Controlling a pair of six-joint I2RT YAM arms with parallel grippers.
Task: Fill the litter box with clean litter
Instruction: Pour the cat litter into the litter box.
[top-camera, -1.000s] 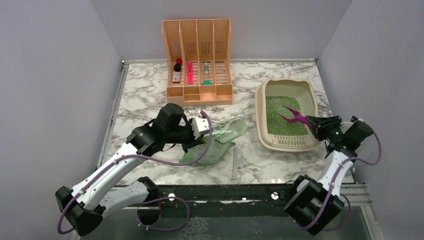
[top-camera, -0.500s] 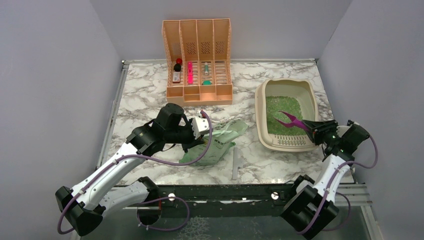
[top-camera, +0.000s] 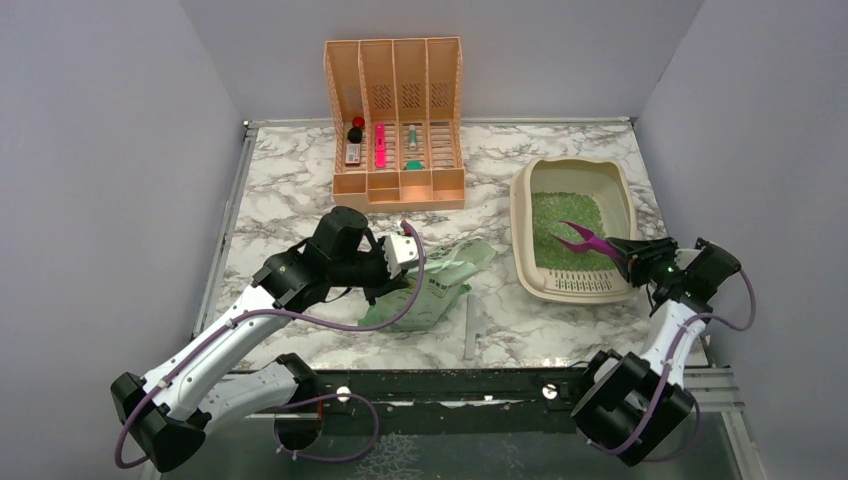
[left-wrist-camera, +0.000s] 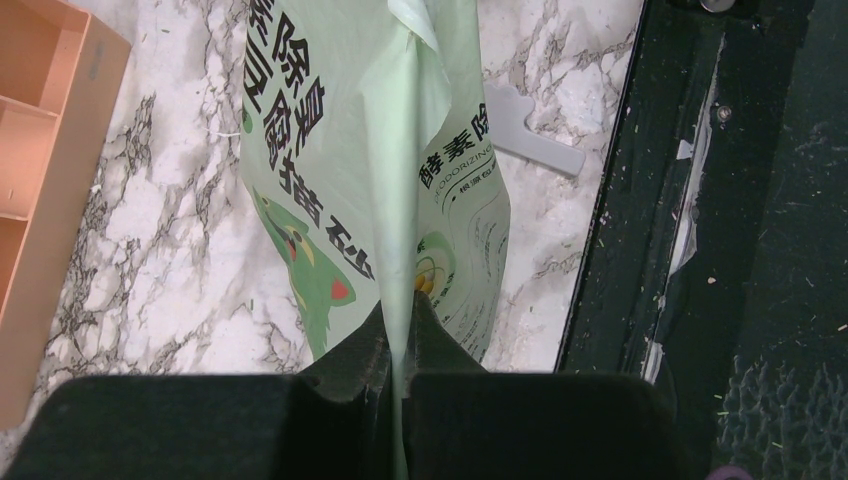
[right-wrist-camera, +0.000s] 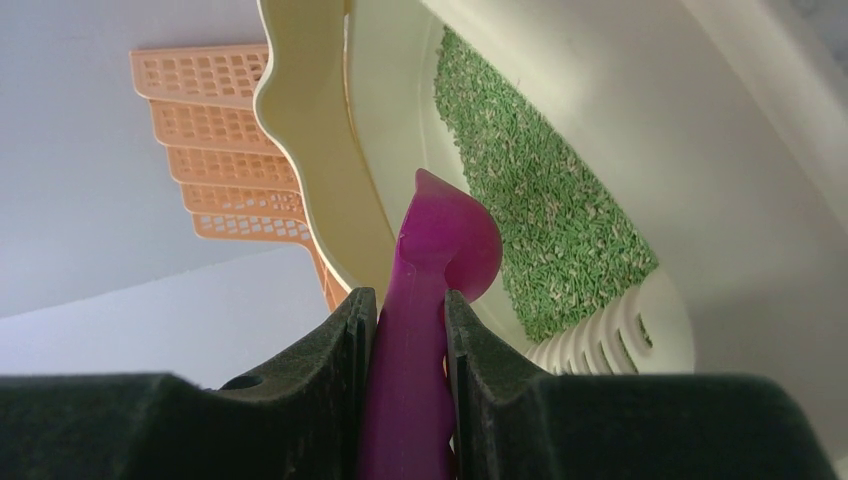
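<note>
On the marble table, right side: the litter box (top-camera: 519, 222) is set with its long axis running from near to far.
Slotted grille (top-camera: 580, 283): located at the near end of the box, closest to the right arm.
Clean litter (top-camera: 553, 213): spread as a grainy green layer over the box floor, from the far wall up to the grille.
Right gripper (top-camera: 626, 251): positioned at the near right corner of the box, at rim level, pointing left and away; the fingers are closed narrowly on the handle of a purple scoop (top-camera: 584, 238).
Scoop position: the handle is passed over the right rim and the head is held over the near half of the litter. Contact between head and granules cannot be determined.
Scoop head, right wrist view: seen edge-on, with the litter lying beyond it and to its right.
Left gripper (left-wrist-camera: 398, 325): positioned left of centre above the table, well apart from the box; the fingers are pinched together on a fold of a pale green printed bag (top-camera: 441, 279).
Bag: held up over the marble, extending from the left gripper toward the box without reaching it.
Grey strip (top-camera: 468, 326): laid on the table just beside the near end of the bag.
Peach file organizer (top-camera: 395, 110): placed at the far edge, with a pink marker (top-camera: 380, 145) and other small items in its compartments.
</note>
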